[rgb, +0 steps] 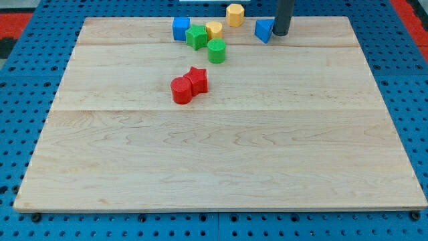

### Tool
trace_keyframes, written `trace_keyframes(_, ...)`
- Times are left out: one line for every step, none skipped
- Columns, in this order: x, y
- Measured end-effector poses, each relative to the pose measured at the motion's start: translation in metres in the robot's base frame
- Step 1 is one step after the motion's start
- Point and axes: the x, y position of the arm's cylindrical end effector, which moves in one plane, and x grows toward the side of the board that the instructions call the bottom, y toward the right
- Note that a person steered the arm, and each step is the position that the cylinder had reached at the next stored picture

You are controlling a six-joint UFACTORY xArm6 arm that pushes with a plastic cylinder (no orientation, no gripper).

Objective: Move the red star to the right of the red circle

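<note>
Board: a pale wooden table top [221, 161] is lying on a blue pegboard surface [20, 100] and is filling most of the view; its grain is running left to right.

Rod: a straight dark rod [283, 13] is coming down from the far edge of the view, right of centre. It is carrying nothing and gripping nothing, being a plain rod with no jaws to open or close.

My tip: my tip [280, 35] is resting at the far side of the board, just beside the right face of the blue triangular block; whether it is actually touching is hard to tell. It is sitting well apart from both red blocks, far and to the right of them.

Red star: the red star [196, 79] is sitting left of the board's centre, touching the red circle on that block's right and slightly farther side.

Red circle: the red circle [181, 90] is lying just near and left of the star, pressed against it.

Blue triangular block: the blue triangular block [264, 30] is standing near the far edge, immediately left of the rod.

Blue cube: the blue cube [180, 28] is sitting at the left end of the far cluster.

Green blocks: a green star-like block [196, 37] is sitting just right of the blue cube, and a green cylinder [216, 51] is standing nearer, to its right.

Yellow blocks: one yellow block [214, 30] is sitting just behind the green pair, and a yellow hexagon [235, 14] is standing farthest away, at the board's far edge.
</note>
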Motion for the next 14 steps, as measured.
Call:
trace_keyframes(-0.006, -0.056)
trace_keyframes(-0.006, -0.036)
trace_keyframes(-0.008, 0.012)
trace_keyframes(-0.016, 0.035)
trace_keyframes(-0.023, 0.048)
trace_keyframes(-0.026, 0.056)
trace_keyframes(-0.026, 0.056)
trace_keyframes(-0.027, 0.056)
trace_keyframes(-0.028, 0.056)
trace_keyframes(-0.031, 0.056)
trace_keyframes(-0.034, 0.056)
trace_keyframes(-0.036, 0.056)
trace_keyframes(-0.039, 0.056)
trace_keyframes(-0.041, 0.056)
